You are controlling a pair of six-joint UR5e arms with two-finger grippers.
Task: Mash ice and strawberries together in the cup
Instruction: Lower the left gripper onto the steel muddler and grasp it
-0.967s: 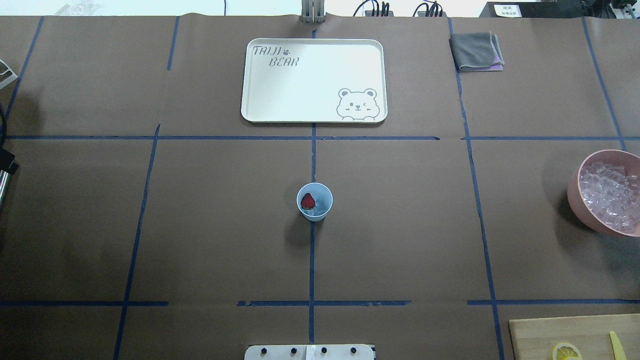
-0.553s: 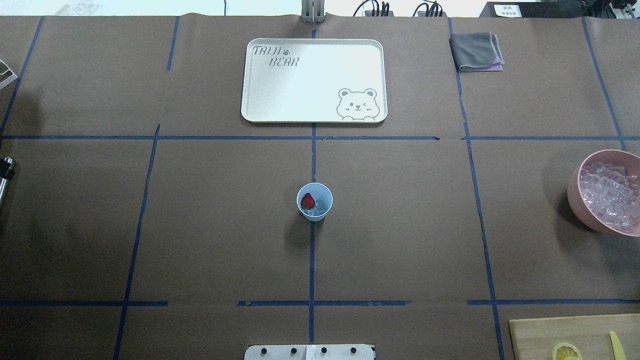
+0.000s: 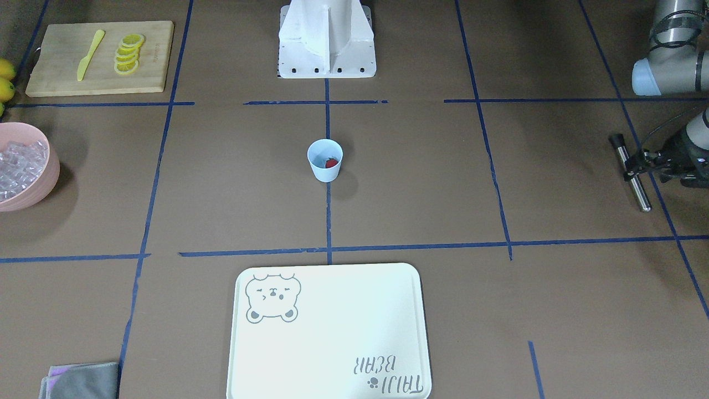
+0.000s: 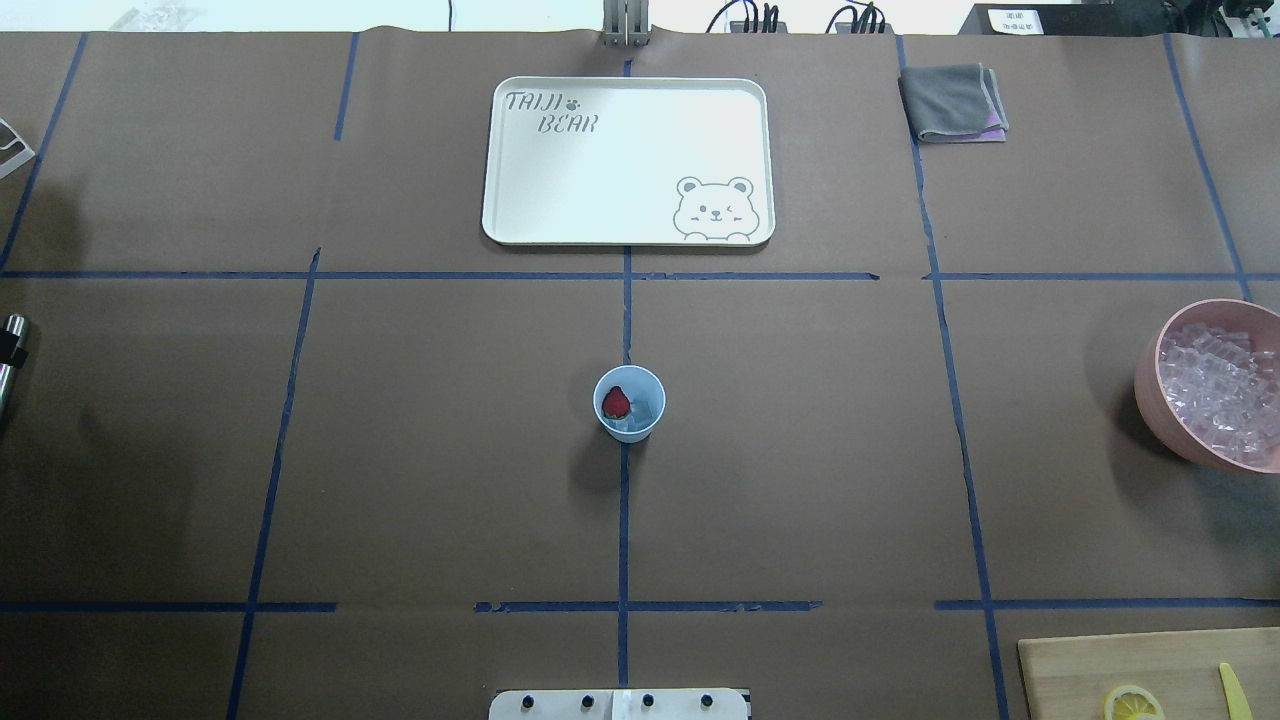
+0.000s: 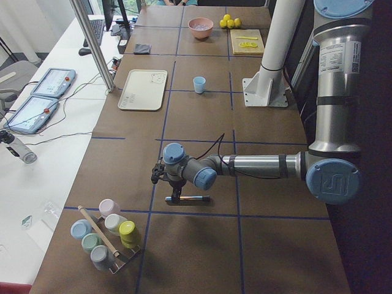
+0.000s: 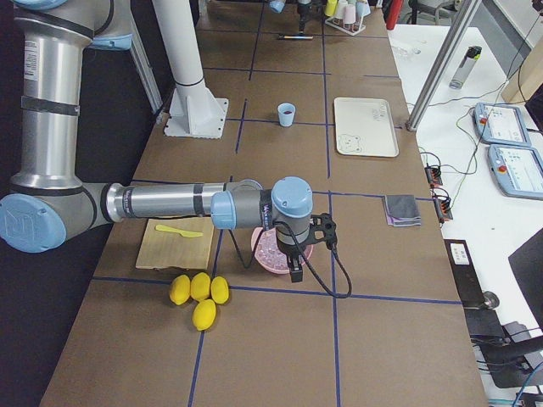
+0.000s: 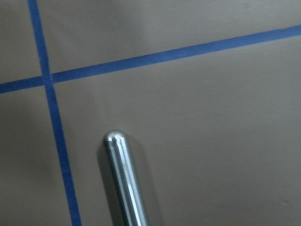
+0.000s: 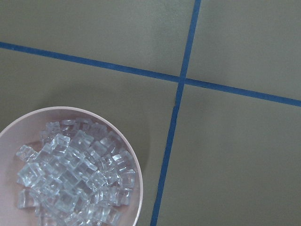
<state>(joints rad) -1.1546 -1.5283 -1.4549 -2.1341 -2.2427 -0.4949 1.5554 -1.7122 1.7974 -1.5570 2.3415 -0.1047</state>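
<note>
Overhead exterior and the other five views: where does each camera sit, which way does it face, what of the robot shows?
Overhead exterior: behind the robot, looking forward and down; base and held metal rod at the edges.
Front-facing: across the table, facing the base; left arm at view's right.
Exterior left: table's left end; left arm near.
Exterior right: opposite end; right arm near.
Left wrist: down on the rod.
Right wrist: down on the pink bowl of ice cubes.
Shared: all exterior views show cup and tray.
</note>
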